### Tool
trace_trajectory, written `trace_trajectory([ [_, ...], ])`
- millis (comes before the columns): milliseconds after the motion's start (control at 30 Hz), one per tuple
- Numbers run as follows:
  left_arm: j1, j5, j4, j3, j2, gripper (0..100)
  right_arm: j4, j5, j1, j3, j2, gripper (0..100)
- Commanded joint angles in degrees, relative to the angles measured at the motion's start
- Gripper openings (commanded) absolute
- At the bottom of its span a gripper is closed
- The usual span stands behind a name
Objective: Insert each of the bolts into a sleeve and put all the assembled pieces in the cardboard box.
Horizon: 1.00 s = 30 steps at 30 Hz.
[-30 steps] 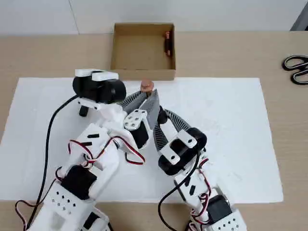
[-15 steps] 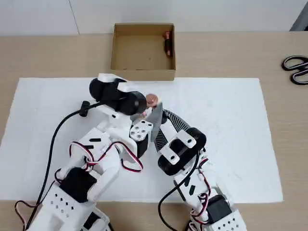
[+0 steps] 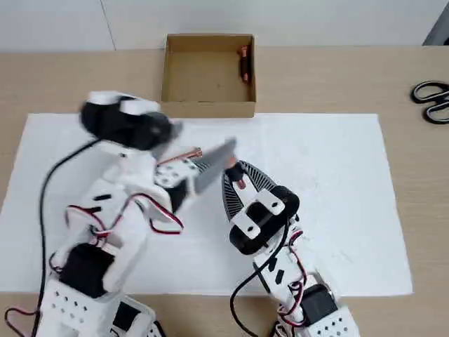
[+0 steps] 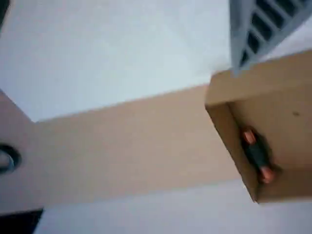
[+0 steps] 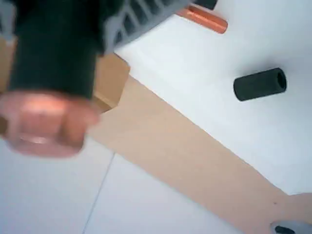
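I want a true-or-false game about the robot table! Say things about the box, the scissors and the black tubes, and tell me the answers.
1. The cardboard box holds one assembled piece. True.
2. The scissors lie on the white sheet. False: they lie on the bare table, off the sheet.
3. The right gripper holds a black sleeve with a bolt head sticking out. True.
4. The loose sleeve stands upright. False: it lies on its side on the sheet.
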Motion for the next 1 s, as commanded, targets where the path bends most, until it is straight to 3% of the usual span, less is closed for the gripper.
trace_trajectory([
  [0, -4.7, -0.4, -1.5, -2.9, -0.6, 25, -1.5, 0.0, 0.0, -1.0, -0.8, 0.5],
  [200, -13.5, -0.3, -1.5, 1.1, -0.6, 0, -1.7, 0.0, 6.8, -4.4, -0.7, 0.5],
  [333, -15.4, -0.2, -1.5, 5.0, -0.6, 0, -1.7, 0.0, 12.2, -8.2, -0.7, 0.4],
  [500, -15.2, -0.1, -1.5, 8.7, -0.6, 1, -1.2, 0.0, 12.4, -16.8, 4.0, 0.4],
  [833, -15.2, -0.1, -1.5, 9.5, -0.7, 1, -2.3, -4.2, 12.9, -44.2, 46.1, 0.4],
  [967, -15.2, 1.9, -1.5, 9.5, -0.7, 1, -12.5, -4.2, 12.8, -51.3, 65.8, 0.4],
])
